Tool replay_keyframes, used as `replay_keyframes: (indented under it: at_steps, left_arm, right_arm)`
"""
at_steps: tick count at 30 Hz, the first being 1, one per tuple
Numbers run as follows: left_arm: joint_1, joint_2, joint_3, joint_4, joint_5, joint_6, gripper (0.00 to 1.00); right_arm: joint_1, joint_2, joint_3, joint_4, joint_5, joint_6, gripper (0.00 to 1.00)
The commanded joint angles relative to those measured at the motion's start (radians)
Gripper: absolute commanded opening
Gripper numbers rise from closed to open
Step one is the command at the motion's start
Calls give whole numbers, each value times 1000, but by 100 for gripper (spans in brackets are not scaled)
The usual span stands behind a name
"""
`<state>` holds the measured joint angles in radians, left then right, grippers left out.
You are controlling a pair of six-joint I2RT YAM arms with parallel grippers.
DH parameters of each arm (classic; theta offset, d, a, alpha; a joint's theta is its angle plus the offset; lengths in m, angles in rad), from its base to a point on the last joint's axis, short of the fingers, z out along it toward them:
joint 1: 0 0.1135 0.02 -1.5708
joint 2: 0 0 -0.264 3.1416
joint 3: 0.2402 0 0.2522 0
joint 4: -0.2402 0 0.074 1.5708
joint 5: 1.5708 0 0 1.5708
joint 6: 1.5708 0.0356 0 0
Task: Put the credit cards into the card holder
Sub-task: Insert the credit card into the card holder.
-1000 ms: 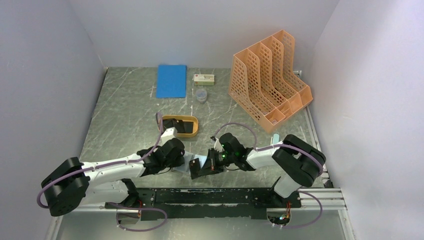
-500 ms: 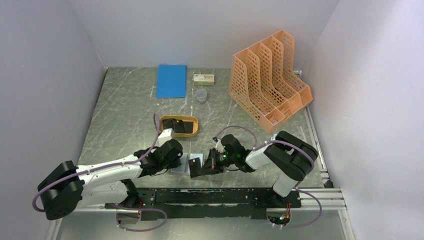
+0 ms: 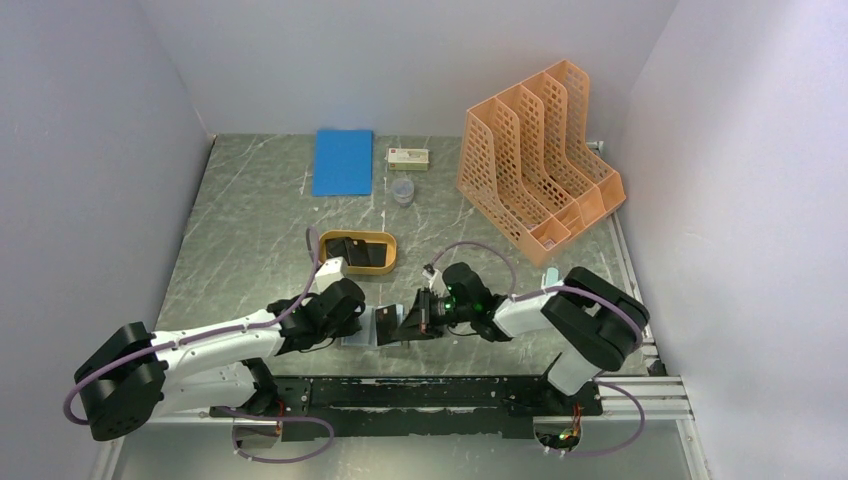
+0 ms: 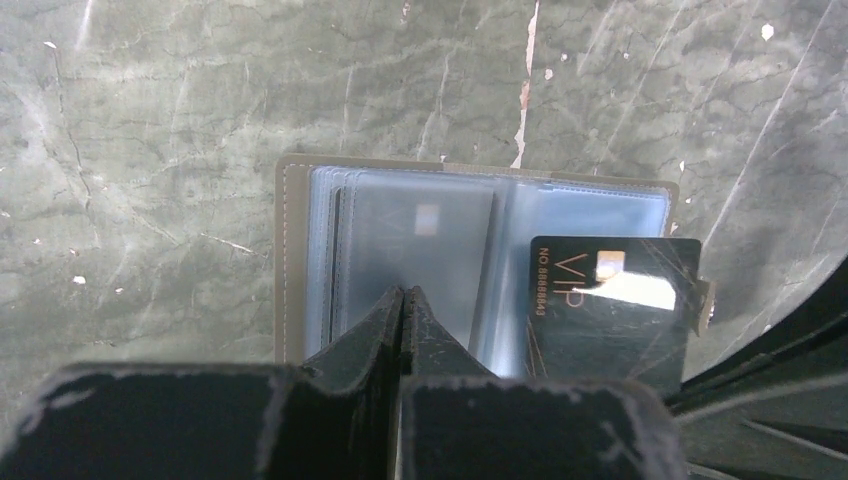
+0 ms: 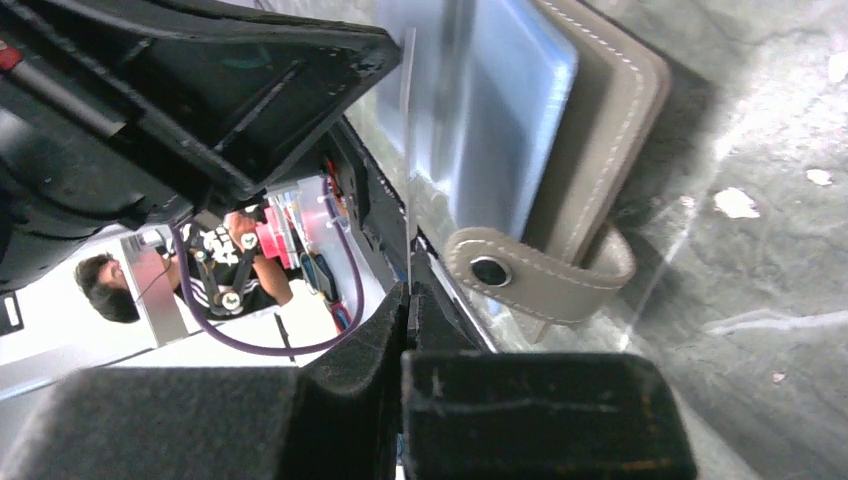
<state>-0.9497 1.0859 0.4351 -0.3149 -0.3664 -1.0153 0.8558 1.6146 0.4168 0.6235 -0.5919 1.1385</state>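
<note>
Credit card at the open card holder
Right gripper pinches the card over its right half; left gripper, fully closed, presses its clear sleeves.

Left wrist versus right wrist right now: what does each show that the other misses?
Only left wrist: the black card showing its printed face over one clear pocket of the card holder, and the left gripper shut over the other pocket. Only right wrist: the snap strap, and the right gripper shut on the card's edge. Both: card, open holder, marbled table.
</note>
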Motion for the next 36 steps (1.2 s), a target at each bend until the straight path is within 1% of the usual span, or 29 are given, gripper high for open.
replay_keyframes:
  at_steps: [1, 4, 13, 24, 36]
  left_arm:
    - [9, 2, -17, -108, -31, 1, 5]
    - [10, -4, -19, -110, -31, -1, 5]
    - [9, -8, -27, -101, -18, -3, 5]
    - [9, -8, -35, -90, -7, -5, 5]
    - [9, -8, -36, -84, 3, -8, 5]
  right_arm:
    - [1, -48, 17, -63, 29, -57, 0]
    - [0, -30, 30, -59, 14, -58, 0]
    - [15, 47, 31, 23, -28, -20, 0]
    - [22, 57, 42, 33, -16, -17, 0]
    - [27, 105, 64, 40, -47, -19, 0]
